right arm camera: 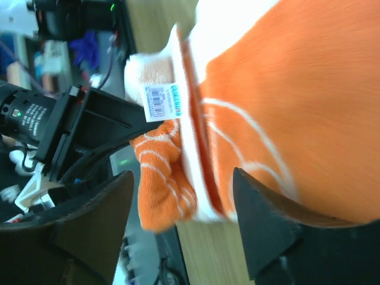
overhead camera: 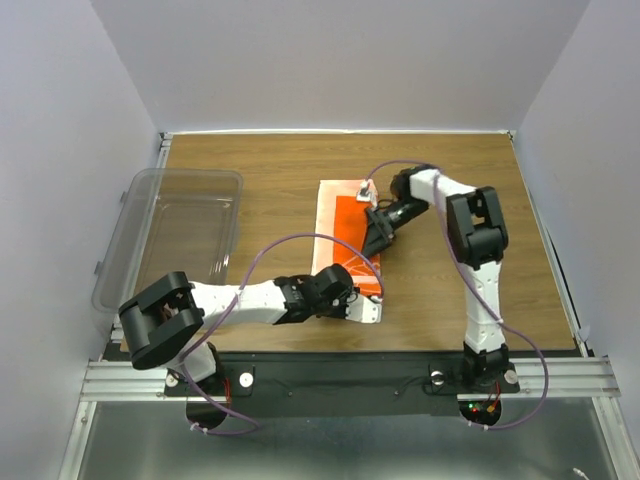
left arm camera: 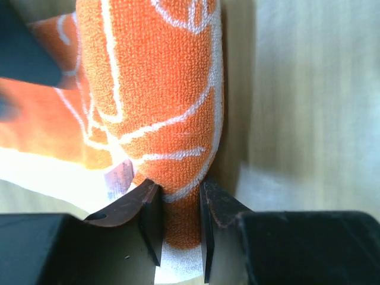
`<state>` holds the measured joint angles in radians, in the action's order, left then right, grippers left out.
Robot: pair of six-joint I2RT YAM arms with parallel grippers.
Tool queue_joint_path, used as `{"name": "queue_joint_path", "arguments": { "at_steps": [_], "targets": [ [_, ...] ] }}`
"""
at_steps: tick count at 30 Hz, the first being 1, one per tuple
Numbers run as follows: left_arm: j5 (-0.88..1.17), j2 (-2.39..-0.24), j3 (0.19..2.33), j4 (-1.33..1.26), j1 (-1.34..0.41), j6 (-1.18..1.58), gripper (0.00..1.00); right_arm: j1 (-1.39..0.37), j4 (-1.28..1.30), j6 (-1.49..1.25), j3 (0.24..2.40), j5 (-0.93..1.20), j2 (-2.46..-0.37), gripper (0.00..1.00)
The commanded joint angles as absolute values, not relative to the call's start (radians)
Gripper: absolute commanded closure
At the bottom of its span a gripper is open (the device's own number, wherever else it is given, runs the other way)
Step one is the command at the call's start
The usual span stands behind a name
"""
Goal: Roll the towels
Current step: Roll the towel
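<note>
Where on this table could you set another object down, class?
Bare table lies between the tub and the towel, along the far edge, and right of the right arm. Crowded: the towel's near half, where the left gripper and right gripper work.

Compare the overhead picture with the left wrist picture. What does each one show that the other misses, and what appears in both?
Only the overhead view shows the clear tub and the towel's flat, unrolled stretch. Only the left wrist view shows the left gripper pinching the rolled end up close, with a small label beside it. Both show the orange towel lying on the wooden table.
</note>
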<state>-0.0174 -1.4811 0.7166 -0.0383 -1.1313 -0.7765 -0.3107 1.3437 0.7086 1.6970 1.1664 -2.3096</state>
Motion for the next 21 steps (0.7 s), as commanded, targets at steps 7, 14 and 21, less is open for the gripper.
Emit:
{"name": "queue_joint_path", "arguments": {
  "at_steps": [7, 14, 21],
  "targets": [
    [0.426, -1.621, 0.917, 0.268, -0.948, -0.615, 0.69, -0.089, 1.034, 0.465, 1.689, 0.950, -1.837, 0.00],
    [0.633, -1.770, 1.084, 0.440, -0.839, -0.640, 0.66, -0.086, 1.031, 0.577, 1.459, 0.853, -1.547, 0.00],
    [0.825, -2.014, 1.301, 0.705, -0.740, -0.761, 0.62, -0.130, 1.029, 0.689, 1.243, 0.717, -1.310, 0.00]
  ]
}}
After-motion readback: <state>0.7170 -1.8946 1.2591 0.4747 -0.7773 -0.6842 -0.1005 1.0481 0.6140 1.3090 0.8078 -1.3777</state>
